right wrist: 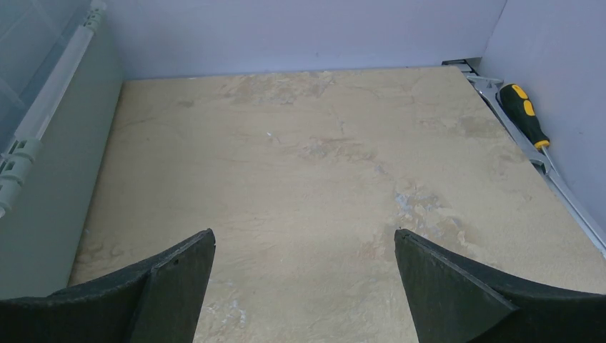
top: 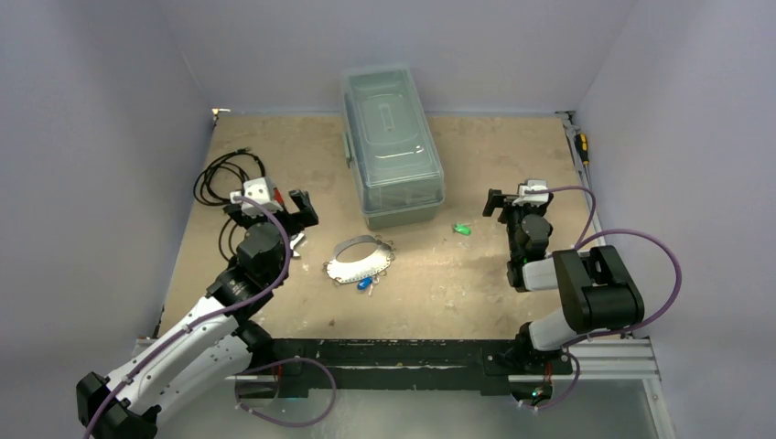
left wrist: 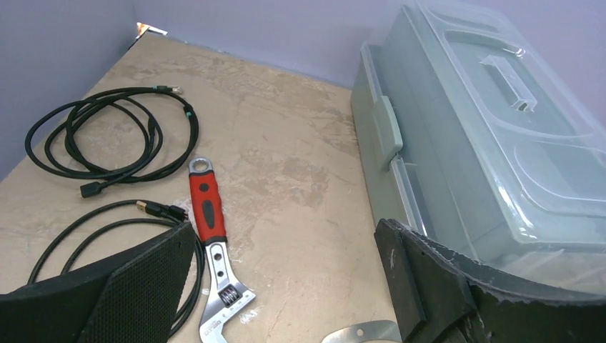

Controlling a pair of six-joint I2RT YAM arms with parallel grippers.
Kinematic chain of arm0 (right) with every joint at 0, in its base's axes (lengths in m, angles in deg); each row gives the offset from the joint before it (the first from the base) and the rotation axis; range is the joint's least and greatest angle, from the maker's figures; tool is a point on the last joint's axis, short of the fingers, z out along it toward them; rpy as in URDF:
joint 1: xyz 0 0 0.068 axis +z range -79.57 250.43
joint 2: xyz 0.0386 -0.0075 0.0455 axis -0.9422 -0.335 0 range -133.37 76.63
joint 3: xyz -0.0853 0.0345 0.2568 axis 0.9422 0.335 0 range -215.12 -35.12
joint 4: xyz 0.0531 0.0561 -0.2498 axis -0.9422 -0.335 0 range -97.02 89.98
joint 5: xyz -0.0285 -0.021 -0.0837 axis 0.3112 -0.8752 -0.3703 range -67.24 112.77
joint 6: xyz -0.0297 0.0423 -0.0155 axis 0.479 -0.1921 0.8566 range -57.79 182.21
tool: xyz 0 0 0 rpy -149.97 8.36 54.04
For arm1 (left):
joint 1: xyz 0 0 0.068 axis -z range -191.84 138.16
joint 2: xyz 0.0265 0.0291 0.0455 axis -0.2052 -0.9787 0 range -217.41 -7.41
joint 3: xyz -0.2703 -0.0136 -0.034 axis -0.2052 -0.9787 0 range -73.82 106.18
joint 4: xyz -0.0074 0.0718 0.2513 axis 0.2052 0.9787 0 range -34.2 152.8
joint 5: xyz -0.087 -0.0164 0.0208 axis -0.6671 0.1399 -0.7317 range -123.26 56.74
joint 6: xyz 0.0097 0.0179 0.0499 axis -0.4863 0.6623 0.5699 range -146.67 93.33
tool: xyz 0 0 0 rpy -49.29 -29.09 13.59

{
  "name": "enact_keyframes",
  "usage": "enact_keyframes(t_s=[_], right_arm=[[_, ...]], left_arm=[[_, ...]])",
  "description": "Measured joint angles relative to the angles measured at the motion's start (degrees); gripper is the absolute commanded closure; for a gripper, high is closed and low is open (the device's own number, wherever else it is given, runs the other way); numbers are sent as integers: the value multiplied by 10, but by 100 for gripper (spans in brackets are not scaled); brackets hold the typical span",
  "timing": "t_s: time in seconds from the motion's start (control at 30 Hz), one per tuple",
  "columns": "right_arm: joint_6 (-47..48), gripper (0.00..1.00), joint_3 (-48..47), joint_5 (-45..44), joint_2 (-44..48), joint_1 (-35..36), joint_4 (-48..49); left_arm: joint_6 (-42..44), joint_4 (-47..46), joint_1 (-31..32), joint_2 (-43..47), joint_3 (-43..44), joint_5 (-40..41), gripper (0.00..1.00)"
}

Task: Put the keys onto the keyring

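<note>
The keyring (top: 359, 262), a thin silvery oval loop with a flat crescent band, lies on the table in front of the clear box. A blue key (top: 366, 284) lies at its near edge, and whether it touches the loop I cannot tell. A green key (top: 462, 230) lies alone to the right. My left gripper (top: 272, 212) hovers open left of the keyring. In the left wrist view my left gripper (left wrist: 286, 229) holds nothing, and a sliver of the keyring (left wrist: 361, 334) shows by the bottom edge. My right gripper (top: 518, 206) stands open right of the green key, and in its own view my right gripper (right wrist: 304, 236) is empty over bare table.
A clear lidded plastic box (top: 392, 146) stands at the middle back. Black coiled cables (left wrist: 107, 136) and a red-handled adjustable wrench (left wrist: 207, 207) lie at the left. A yellow-and-black screwdriver (right wrist: 525, 114) rests on the right rail. Purple walls enclose the table.
</note>
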Motion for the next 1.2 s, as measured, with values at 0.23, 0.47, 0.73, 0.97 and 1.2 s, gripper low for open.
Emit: enact_keyframes(t_s=[0.23, 0.47, 0.73, 0.97, 1.2], right_arm=[[0, 1, 0, 0, 0, 0, 0], [0, 1, 0, 0, 0, 0, 0], [0, 1, 0, 0, 0, 0, 0], [0, 1, 0, 0, 0, 0, 0], [0, 1, 0, 0, 0, 0, 0]], left_arm=[[0, -1, 0, -8, 0, 23, 1], [-4, 10, 0, -21, 0, 29, 1], [18, 9, 0, -21, 0, -2, 2], [23, 44, 0, -42, 3, -121, 10], [-23, 160, 0, -142, 69, -225, 14]])
